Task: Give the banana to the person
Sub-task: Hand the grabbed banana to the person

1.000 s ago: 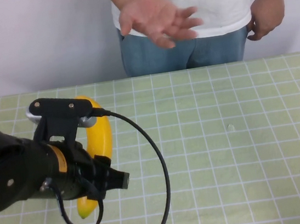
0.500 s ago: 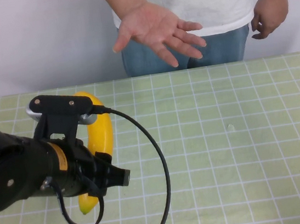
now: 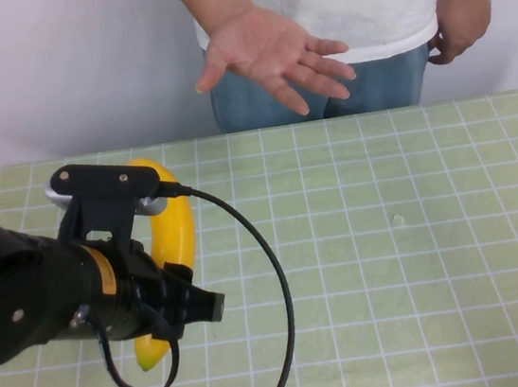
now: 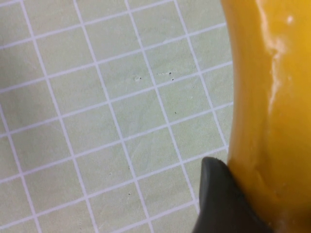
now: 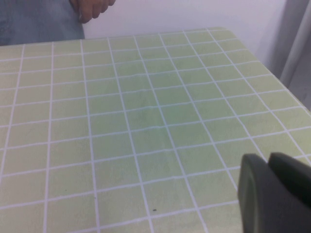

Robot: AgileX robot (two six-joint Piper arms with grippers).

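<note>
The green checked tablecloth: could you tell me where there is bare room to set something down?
The checked cloth is bare right of the glossy yellow banana, up to the person's edge. The left side is crowded: left gripper at the banana. The right gripper hangs over bare cloth.

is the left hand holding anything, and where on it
Yes: the left hand grips the banana on its lower half, short of the near tip. The right hand holds nothing, well above the table.
</note>
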